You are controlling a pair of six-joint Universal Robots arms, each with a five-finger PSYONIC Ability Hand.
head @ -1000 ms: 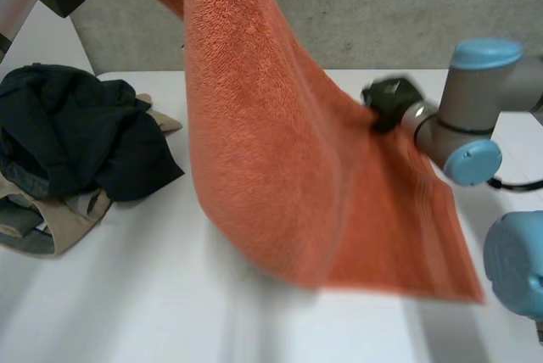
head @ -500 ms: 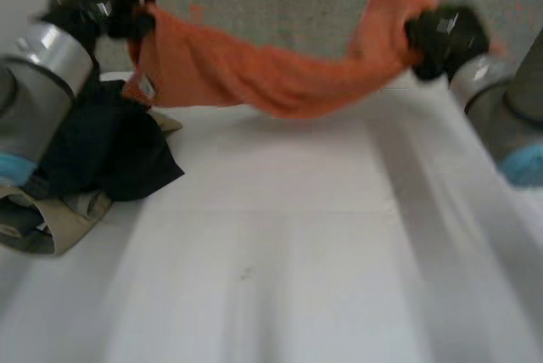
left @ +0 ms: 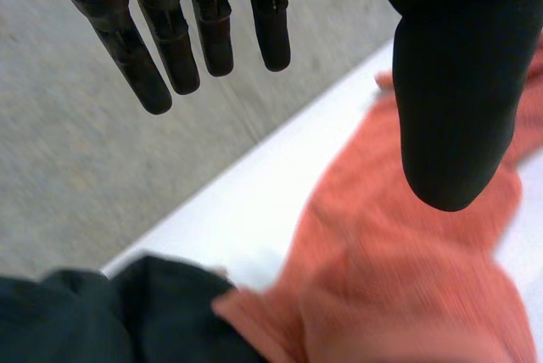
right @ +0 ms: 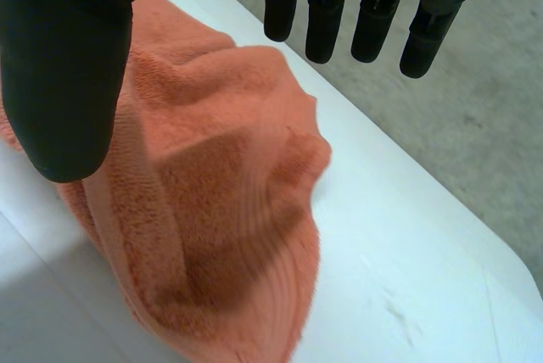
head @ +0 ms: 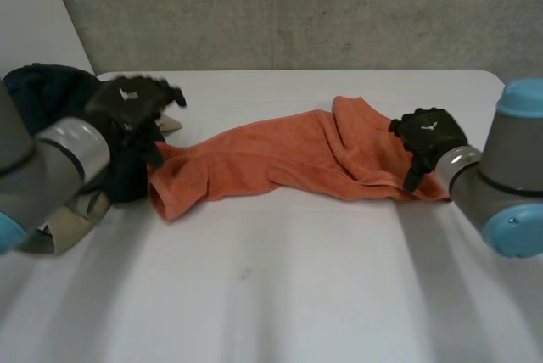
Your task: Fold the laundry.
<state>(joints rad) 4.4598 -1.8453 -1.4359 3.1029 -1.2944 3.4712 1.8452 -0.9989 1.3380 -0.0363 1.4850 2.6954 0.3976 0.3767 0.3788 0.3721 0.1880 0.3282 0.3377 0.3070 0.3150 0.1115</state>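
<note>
Orange terry towel lies bunched in a long, creased rope across the white table, matte and otherwise bare at the near side. A rough grey concrete wall rises behind the table's far edge. The left hand hangs over the towel's left end, beside a heap of dark and beige clothes; its fingers are straight and apart from the thumb, gripping nothing. The right hand sits at the towel's right end, fingers likewise straight and spread above the cloth.
</note>
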